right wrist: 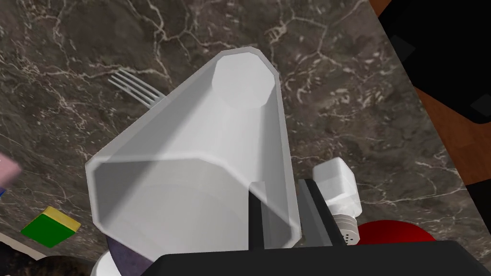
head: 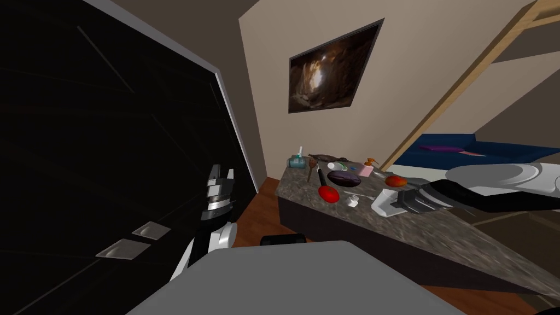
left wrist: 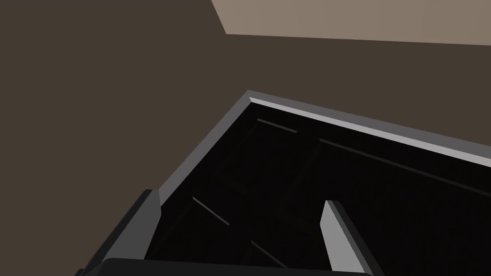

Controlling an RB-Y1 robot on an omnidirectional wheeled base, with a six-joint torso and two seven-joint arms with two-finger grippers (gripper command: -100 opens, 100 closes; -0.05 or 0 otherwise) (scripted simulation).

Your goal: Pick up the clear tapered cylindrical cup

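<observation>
1. Right gripper (right wrist: 282,191) grips the wall of the pale cup (right wrist: 201,143) at its rim. One finger is inside and one outside, closed narrow on it.
2. From the head camera the cup (head: 383,203) shows right of centre, over the dark marbled counter (head: 437,229), at the gripper's tip.
3. Close by on the counter lie a fork (right wrist: 136,88), a white shaker (right wrist: 338,191) and a red object (right wrist: 393,232).
4. Left gripper (head: 220,174) stands left of centre — fingers wide apart, holding nothing.
</observation>
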